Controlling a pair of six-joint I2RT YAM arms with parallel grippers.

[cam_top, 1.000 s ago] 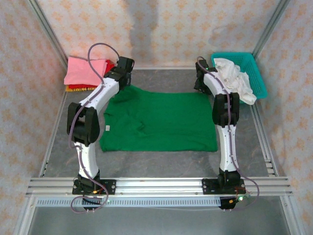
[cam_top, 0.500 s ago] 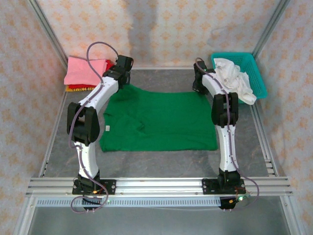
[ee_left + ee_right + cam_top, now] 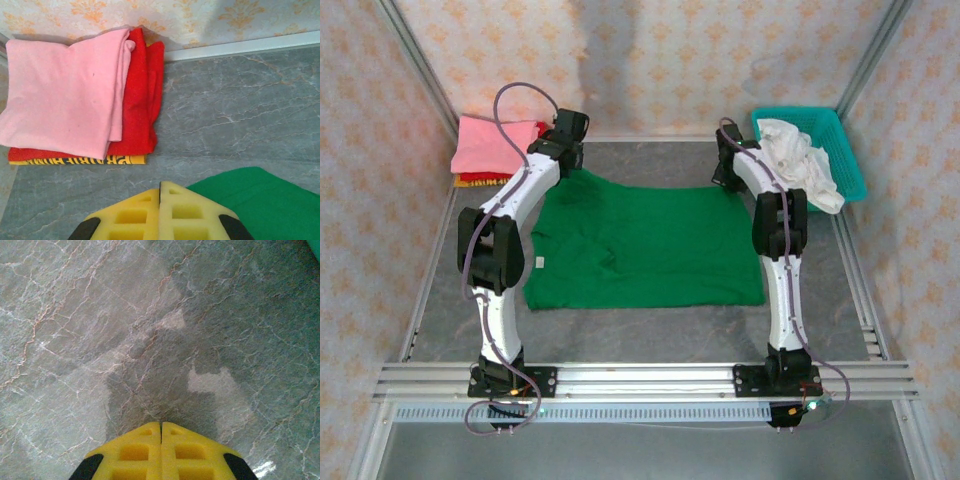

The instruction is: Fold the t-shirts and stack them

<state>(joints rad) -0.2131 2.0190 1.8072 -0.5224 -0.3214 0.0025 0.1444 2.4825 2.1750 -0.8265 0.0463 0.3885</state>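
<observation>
1. Change since the earlier frames: the right gripper has closed its yellow pads and moved slightly farther out. The left gripper has edged toward the far wall. The far left corner of the green t-shirt has drawn a little that way.
2. Green t-shirt: bright green, spread flat at the table's centre between the two arms, with slight creases on its left half. A small white tag lies at its left edge.
3. Folded stack, far left corner: pink t-shirt on top, red t-shirt beneath, yellow-orange t-shirt at the bottom, showing black lettering along its edge.
4. Left gripper: clenched, with green cloth just beside its right pad. Whether it pinches the cloth cannot be told.
5. Right gripper: clenched over bare table near the shirt's far right corner, with no cloth between the pads.
6. Surface: grey marbled table, aluminium rail at the near edge.
7. Room: peach patterned walls.
8. Far right: teal basket holding crumpled white cloth.
</observation>
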